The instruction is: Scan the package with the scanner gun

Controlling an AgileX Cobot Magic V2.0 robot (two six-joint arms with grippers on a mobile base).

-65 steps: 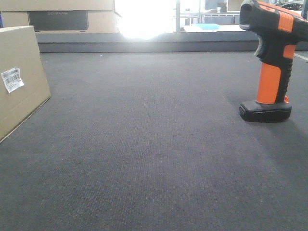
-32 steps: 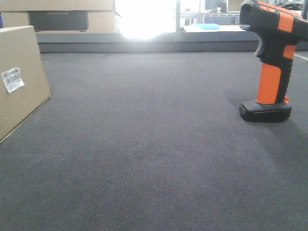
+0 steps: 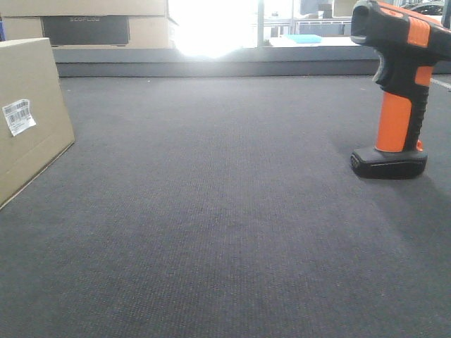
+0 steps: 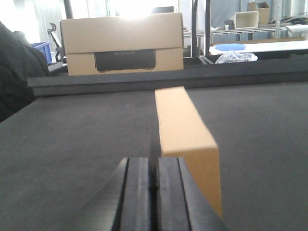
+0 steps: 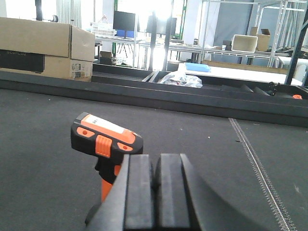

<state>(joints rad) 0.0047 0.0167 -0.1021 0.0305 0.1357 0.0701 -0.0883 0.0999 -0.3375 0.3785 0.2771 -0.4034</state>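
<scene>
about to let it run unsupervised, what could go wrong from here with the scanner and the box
The scanner gun stands upright on a small foot, so an off-centre grab by the shut right gripper could tip it. The package carries only one small barcode label, easy to miss with the beam.

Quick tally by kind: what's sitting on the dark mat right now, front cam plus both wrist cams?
Plain tan package: 1
Scanner gun: 1
Total on the mat: 2
The cardboard box with the dark panel sits beyond the mat's far edge, so it is not counted.
</scene>
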